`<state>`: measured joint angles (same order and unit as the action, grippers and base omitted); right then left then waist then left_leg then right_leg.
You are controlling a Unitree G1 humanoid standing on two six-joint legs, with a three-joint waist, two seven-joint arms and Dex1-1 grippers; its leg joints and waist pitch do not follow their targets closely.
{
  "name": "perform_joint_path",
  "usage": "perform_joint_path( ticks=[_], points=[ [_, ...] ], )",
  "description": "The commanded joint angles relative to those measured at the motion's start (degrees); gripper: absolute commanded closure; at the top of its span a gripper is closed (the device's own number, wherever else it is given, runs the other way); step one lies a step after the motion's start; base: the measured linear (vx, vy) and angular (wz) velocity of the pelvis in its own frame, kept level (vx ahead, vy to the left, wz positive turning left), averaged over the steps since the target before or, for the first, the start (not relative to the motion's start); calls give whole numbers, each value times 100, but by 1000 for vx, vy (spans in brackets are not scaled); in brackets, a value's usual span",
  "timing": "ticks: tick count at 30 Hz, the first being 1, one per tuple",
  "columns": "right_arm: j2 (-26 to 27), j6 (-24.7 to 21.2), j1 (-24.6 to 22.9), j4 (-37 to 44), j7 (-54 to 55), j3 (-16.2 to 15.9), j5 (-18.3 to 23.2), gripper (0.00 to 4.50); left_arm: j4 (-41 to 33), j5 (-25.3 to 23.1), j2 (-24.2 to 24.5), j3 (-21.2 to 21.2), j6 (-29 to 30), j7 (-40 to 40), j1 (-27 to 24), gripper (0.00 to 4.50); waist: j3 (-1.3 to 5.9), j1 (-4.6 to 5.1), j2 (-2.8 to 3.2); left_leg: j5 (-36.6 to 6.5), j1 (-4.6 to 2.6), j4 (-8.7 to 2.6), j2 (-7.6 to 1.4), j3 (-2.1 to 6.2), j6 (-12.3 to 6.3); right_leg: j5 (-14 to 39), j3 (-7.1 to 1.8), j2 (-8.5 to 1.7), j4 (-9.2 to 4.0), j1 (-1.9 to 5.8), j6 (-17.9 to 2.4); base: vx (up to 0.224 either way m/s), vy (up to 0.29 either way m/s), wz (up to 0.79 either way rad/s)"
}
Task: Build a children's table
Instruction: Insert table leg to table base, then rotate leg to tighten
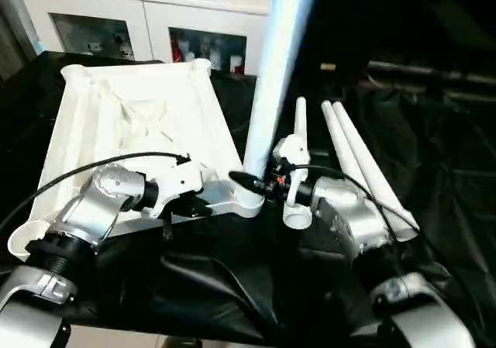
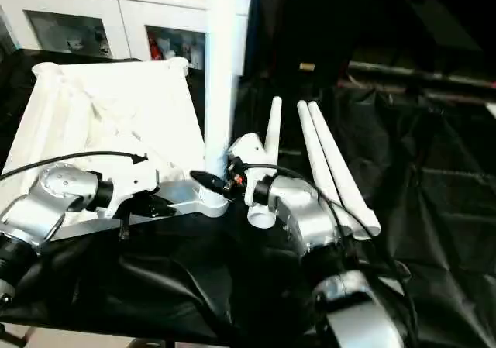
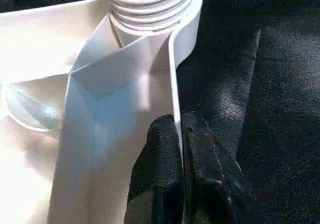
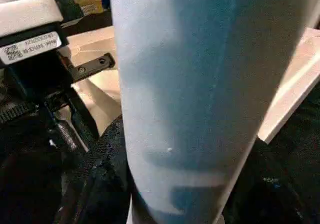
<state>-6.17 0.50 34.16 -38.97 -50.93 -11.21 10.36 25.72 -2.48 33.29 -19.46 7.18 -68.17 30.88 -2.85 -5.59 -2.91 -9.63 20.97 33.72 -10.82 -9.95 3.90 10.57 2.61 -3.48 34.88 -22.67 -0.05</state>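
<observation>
The first leg stands upright in the corner socket of the upturned children's table, just ahead of both grippers. The left gripper pinches the table's rim beside that socket; the right gripper clasps the leg's base. Judged next: twist it home, then fetch a spare leg lying beyond the right gripper.

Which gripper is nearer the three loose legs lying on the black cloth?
Right. The right gripper is at the upright leg, just beside the loose legs. The left gripper pinches the tabletop rim, farther away beyond that upright leg.
</observation>
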Motion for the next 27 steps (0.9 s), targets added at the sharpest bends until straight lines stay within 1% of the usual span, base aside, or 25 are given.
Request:
perform_joint_path(
  ticks=[1,3,5,6,7,8,9,10,12,13,14,15,16,17,18,19,21,22,23,25,27],
  points=[
    [-164,-215,-152,-564,-101,-309,-430,261,-231,-17,-110,-196,-77,-104,-29,450,238,78,108,-3076,-204,-543,-275,183,380,3218,-255,-492,-580,-10,-720,0,0,0],
    [-212,-140,-96,-712,-197,-301,-422,261,-202,-34,-129,-185,-105,-90,-22,450,242,90,100,-3116,-212,-526,-263,175,366,3246,-265,-504,-586,-24,-749,0,0,0],
    [-244,-63,-83,-803,-273,-235,-389,261,-175,-45,-148,-179,-164,-96,-12,450,243,92,96,-3113,-211,-524,-266,177,358,3280,-264,-511,-594,-19,-750,0,0,0],
    [-253,-28,-86,-831,-324,-210,-372,261,-167,-41,-157,-175,-201,-111,-8,450,239,88,92,-3121,-225,-514,-266,167,346,3318,-266,-510,-607,-36,-739,0,0,0],
    [-266,39,-100,-845,-398,-188,-349,261,-168,-31,-164,-171,-240,-126,-6,450,242,82,102,-3111,-228,-512,-263,169,338,3330,-269,-509,-611,-33,-729,0,0,0],
    [-275,91,-108,-861,-456,-176,-333,261,-182,-24,-168,-167,-258,-134,-11,450,247,81,98,-3066,-204,-516,-266,175,326,3321,-267,-516,-606,-14,-727,0,0,0],
    [-278,130,-111,-886,-515,-153,-301,261,-184,22,-173,-160,-292,-197,-12,450,251,77,108,-3017,-200,-524,-270,173,319,3249,-271,-510,-595,-11,-746,0,0,0],
    [-290,171,-127,-907,-594,-128,-264,261,-214,84,-175,-155,-318,-283,-28,450,254,71,135,-3022,-207,-521,-272,172,322,3203,-276,-511,-595,-16,-767,0,0,0],
    [-300,262,-118,-973,-668,-124,-264,261,-203,124,-169,-165,-352,-381,-21,450,260,73,117,-2997,-194,-530,-276,164,317,3034,-274,-496,-577,-3,-822,0,0,0],
    [-315,340,-119,-1025,-728,-134,-277,261,-202,162,-160,-176,-372,-476,-23,450,268,75,135,-2977,-195,-531,-279,159,319,2898,-277,-493,-563,1,-877,0,0,0],
    [-326,390,-118,-1058,-760,-145,-292,261,-202,179,-152,-185,-380,-527,-24,450,274,74,130,-2892,-178,-539,-282,157,313,2728,-279,-487,-540,21,-929,0,0,0],
    [-325,431,-93,-1130,-799,-137,-279,261,-170,198,-147,-189,-395,-591,-6,450,276,72,162,-2873,-176,-542,-283,156,322,2639,-281,-481,-525,23,-959,0,0,0],
    [-325,435,-89,-1141,-803,-134,-277,261,-165,202,-147,-188,-395,-599,-3,450,283,82,144,-2838,-170,-542,-283,145,321,2490,-278,-476,-514,34,-1011,0,0,0],
    [-326,478,-48,-1250,-836,-113,-259,261,-120,225,-152,-184,-396,-657,30,450,285,77,166,-2818,-174,-543,-281,144,322,2422,-281,-472,-504,38,-1041,0,0,0],
    [-325,489,-43,-1267,-840,-111,-259,261,-116,224,-153,-183,-395,-659,33,450,280,89,158,-2804,-173,-545,-281,137,313,2357,-279,-463,-498,43,-1087,0,0,0],
    [-325,514,-29,-1307,-849,-105,-259,261,-107,223,-155,-182,-394,-663,41,450,275,79,155,-2799,-186,-545,-283,127,308,2363,-282,-464,-500,38,-1105,0,0,0],
    [-331,545,-7,-1361,-864,-98,-264,261,-83,216,-163,-179,-391,-664,66,450,269,77,157,-2808,-185,-545,-284,132,307,2437,-284,-474,-506,47,-1106,0,0,0],
    [-336,583,14,-1414,-898,-81,-272,261,-60,214,-182,-161,-396,-642,92,450,267,79,144,-2819,-180,-548,-284,137,306,2615,-282,-489,-522,55,-1063,0,0,0],
    [-338,607,28,-1449,-923,-67,-277,261,-44,215,-196,-148,-401,-629,110,450,261,78,150,-2853,-188,-545,-284,141,308,2752,-284,-496,-538,43,-1034,0,0,0],
    [-338,650,54,-1529,-967,-37,-283,261,-74,281,-227,-85,-319,-616,106,450,253,77,140,-2902,-188,-547,-287,154,310,2940,-281,-506,-557,41,-978,0,0,0],
    [-335,662,64,-1564,-960,-22,-288,261,-94,306,-235,-64,-285,-616,95,450,253,77,149,-2928,-186,-550,-294,164,317,3004,-280,-513,-560,40,-954,0,0,0]
  ],
)
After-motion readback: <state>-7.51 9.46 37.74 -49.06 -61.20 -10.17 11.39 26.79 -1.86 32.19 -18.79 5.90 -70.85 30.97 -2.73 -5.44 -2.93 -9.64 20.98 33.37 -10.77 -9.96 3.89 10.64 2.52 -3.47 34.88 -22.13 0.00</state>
